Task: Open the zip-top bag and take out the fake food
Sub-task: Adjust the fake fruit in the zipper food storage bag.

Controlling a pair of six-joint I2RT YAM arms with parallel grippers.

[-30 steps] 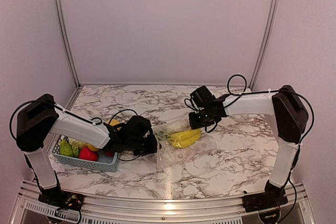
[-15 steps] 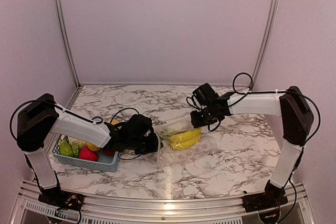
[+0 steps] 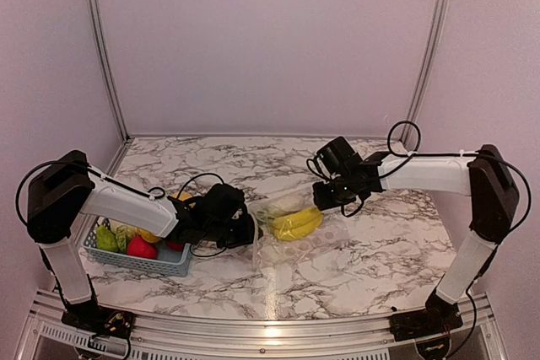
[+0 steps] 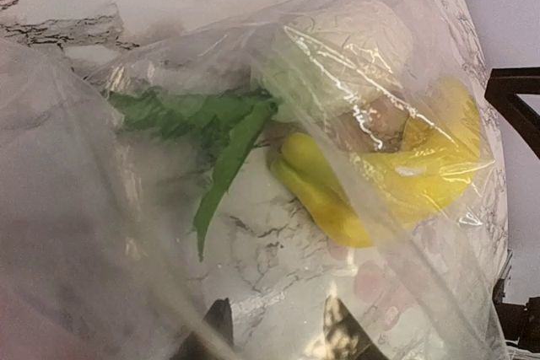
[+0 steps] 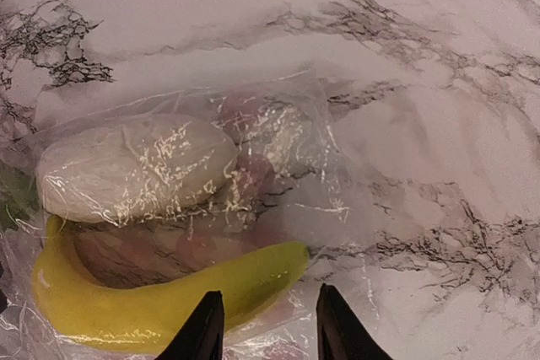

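Observation:
The clear zip-top bag (image 3: 310, 244) lies on the marble in the middle, with yellow bananas (image 3: 297, 223) and a white radish (image 3: 284, 202) inside. My left gripper (image 3: 247, 232) sits low at the bag's left end. In the left wrist view its jaws (image 4: 277, 330) stand apart, plastic film (image 4: 84, 208) drapes over the left finger, and the bananas (image 4: 405, 183) and radish (image 4: 337, 56) show through. My right gripper (image 3: 327, 202) hovers over the bag's right end, open (image 5: 268, 330), above a banana's tip (image 5: 169, 292) and beside the radish (image 5: 135, 166). Nothing is clamped.
A light blue lattice basket (image 3: 160, 264) stands at the near left beside my left arm, holding a green pear (image 3: 105, 238), a red apple (image 3: 141, 247) and other toy fruit. Metal frame posts and walls close off the back.
My right gripper has drawn back to the right, away from the bag's middle. The left gripper has stayed at the bag's left end, its jaws a little wider.

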